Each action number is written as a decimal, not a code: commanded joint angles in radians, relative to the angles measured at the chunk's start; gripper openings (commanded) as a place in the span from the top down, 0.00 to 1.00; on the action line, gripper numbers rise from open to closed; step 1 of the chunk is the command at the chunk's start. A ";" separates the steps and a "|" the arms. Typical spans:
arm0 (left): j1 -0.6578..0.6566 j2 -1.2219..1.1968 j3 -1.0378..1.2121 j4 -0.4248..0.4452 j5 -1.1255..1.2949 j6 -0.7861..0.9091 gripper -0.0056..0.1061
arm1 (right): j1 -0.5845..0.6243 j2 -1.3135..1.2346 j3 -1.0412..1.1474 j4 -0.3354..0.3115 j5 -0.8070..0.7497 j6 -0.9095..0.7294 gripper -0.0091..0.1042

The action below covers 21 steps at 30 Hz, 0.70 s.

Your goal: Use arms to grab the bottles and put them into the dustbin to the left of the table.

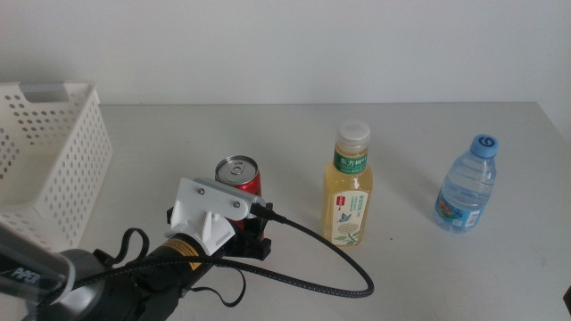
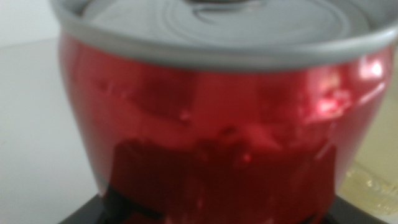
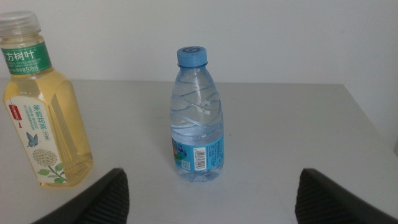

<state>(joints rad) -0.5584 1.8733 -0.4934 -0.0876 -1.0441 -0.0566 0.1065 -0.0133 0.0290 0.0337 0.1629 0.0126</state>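
The left gripper (image 1: 243,234) reaches in low over the grey counter (image 1: 410,267), its white housing (image 1: 210,214) and black cable (image 1: 330,267) trailing behind, and is set around the red can (image 1: 239,175). In the left wrist view the can (image 2: 217,118) fills nearly the whole picture, upright, its silver lid at the top; the jaws show only as a dark strip under it, and whether they have closed on the can cannot be told.

The right gripper (image 3: 208,202) hangs with its jaws spread wide apart and holding nothing. Straight ahead between them stands the water bottle (image 3: 197,118), upright with its blue cap on, apart from both jaws. The tea bottle (image 3: 42,102) stands beside it, off to one side.

In the middle view the tea bottle (image 1: 349,185) stands just to the right of the can, the water bottle (image 1: 467,185) well apart from it, and the white basket (image 1: 53,160) sits at the counter's left end.
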 commanded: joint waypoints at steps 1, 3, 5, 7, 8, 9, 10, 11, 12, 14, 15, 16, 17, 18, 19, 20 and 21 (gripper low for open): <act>0.002 -0.095 -0.025 -0.049 -0.032 0.011 0.96 | 0.004 -0.022 -0.009 -0.005 -0.072 -0.004 0.09; 0.002 -0.147 -0.037 -0.074 0.045 0.047 0.96 | 0.004 -0.022 -0.009 -0.005 -0.072 -0.004 0.09; 0.002 -0.198 -0.065 -0.085 0.150 0.084 0.96 | 0.004 -0.022 -0.009 -0.005 -0.072 -0.004 0.09; 0.002 -0.255 -0.110 -0.088 0.311 0.120 0.96 | 0.004 -0.022 -0.009 -0.005 -0.072 -0.004 0.09; 0.002 -0.280 -0.134 -0.088 0.403 0.133 0.96 | 0.004 -0.022 -0.009 -0.005 -0.072 -0.004 0.09; 0.002 -0.303 -0.167 -0.088 0.497 0.146 0.96 | 0.004 -0.022 -0.009 -0.005 -0.072 -0.004 0.09; 0.002 -0.323 -0.203 -0.088 0.593 0.159 0.96 | 0.004 -0.022 -0.009 -0.005 -0.072 -0.004 0.09; 0.002 -0.338 -0.235 -0.088 0.670 0.172 0.96 | 0.004 -0.022 -0.009 -0.005 -0.072 -0.004 0.09; 0.002 -0.353 -0.276 -0.086 0.765 0.182 0.96 | 0.004 -0.022 -0.009 -0.005 -0.072 -0.004 0.09; 0.009 -0.374 -0.361 -0.086 0.925 0.201 0.96 | 0.004 -0.022 -0.009 -0.005 -0.072 -0.004 0.09; 0.019 -0.381 -0.405 -0.084 1.011 0.212 0.96 | 0.004 -0.022 -0.009 -0.005 -0.072 -0.004 0.09; 0.034 -0.382 -0.450 -0.083 1.092 0.220 0.96 | 0.004 -0.022 -0.009 -0.005 -0.072 -0.004 0.09; 0.054 -0.382 -0.486 -0.083 1.169 0.220 0.96 | 0.004 -0.022 -0.009 -0.005 -0.072 -0.004 0.09; 0.076 -0.379 -0.531 -0.082 1.243 0.220 0.96 | 0.004 -0.022 -0.009 -0.005 -0.072 -0.004 0.09; 0.103 -0.377 -0.575 -0.080 1.309 0.220 0.96 | 0.004 -0.022 -0.009 -0.005 -0.072 -0.004 0.09; 0.127 -0.377 -0.608 -0.080 1.359 0.221 0.96 | 0.004 -0.022 -0.009 -0.005 -0.072 -0.004 0.09; 0.160 -0.377 -0.650 -0.080 1.419 0.225 0.96 | 0.004 -0.022 -0.009 -0.005 -0.072 -0.004 0.09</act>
<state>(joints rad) -0.4377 1.5467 -1.0543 -0.1670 0.3525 0.1653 0.1065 -0.0133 0.0290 0.0337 0.1629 0.0126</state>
